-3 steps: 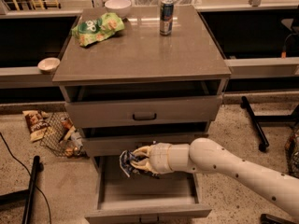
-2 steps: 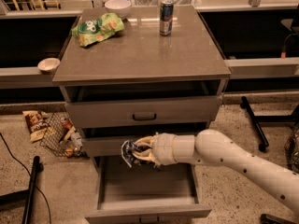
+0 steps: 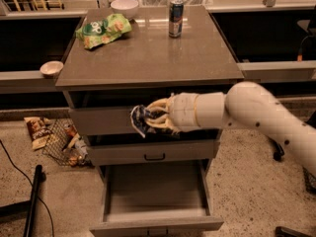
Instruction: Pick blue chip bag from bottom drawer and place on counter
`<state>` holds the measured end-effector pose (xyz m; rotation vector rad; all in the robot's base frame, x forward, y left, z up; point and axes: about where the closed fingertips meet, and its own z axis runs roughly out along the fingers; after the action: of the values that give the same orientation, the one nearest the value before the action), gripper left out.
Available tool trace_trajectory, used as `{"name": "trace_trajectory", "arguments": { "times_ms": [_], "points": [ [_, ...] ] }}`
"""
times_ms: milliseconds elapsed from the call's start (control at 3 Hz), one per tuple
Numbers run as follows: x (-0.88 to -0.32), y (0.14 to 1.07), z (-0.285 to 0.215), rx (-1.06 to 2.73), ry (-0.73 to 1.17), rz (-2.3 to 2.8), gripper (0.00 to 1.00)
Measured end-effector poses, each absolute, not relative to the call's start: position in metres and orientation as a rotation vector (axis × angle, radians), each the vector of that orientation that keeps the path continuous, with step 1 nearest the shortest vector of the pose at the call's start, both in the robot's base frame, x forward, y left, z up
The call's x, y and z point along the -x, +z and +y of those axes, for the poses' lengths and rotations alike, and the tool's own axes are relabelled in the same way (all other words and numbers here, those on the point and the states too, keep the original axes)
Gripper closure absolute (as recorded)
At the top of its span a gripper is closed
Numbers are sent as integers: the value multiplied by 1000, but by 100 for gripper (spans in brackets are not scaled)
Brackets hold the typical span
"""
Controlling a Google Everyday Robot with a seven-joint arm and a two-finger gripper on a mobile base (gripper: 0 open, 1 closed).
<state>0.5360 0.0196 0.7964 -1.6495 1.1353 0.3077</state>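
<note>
My gripper (image 3: 154,117) is shut on the blue chip bag (image 3: 140,121), a small crumpled dark blue foil bag. It holds the bag in the air in front of the top drawer's face, below the counter's front edge. The bottom drawer (image 3: 155,220) is pulled out and shows a bare grey floor. The counter (image 3: 148,53) is the glossy grey-brown cabinet top above. My pale arm comes in from the lower right.
On the counter lie a light green bag (image 3: 102,30) at the back left, a white bowl (image 3: 124,7) and a can (image 3: 176,18). A small bowl (image 3: 51,68) sits on the left ledge. A brown snack bag (image 3: 37,131) and a wire basket (image 3: 66,143) lie on the floor at left.
My gripper has lifted the blue chip bag up out of the bottom drawer to the height of the top drawer. The drawer stays open.
</note>
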Motion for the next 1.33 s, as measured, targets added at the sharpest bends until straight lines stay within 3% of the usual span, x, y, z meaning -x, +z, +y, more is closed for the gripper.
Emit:
{"name": "trace_trajectory", "arguments": {
  "times_ms": [333, 1000, 1333],
  "points": [
    [-540, 876, 14, 1692, 163, 1039, 100],
    [-545, 878, 15, 1714, 168, 1025, 100],
    [-575, 872, 9, 1769, 185, 1010, 100]
  ]
}}
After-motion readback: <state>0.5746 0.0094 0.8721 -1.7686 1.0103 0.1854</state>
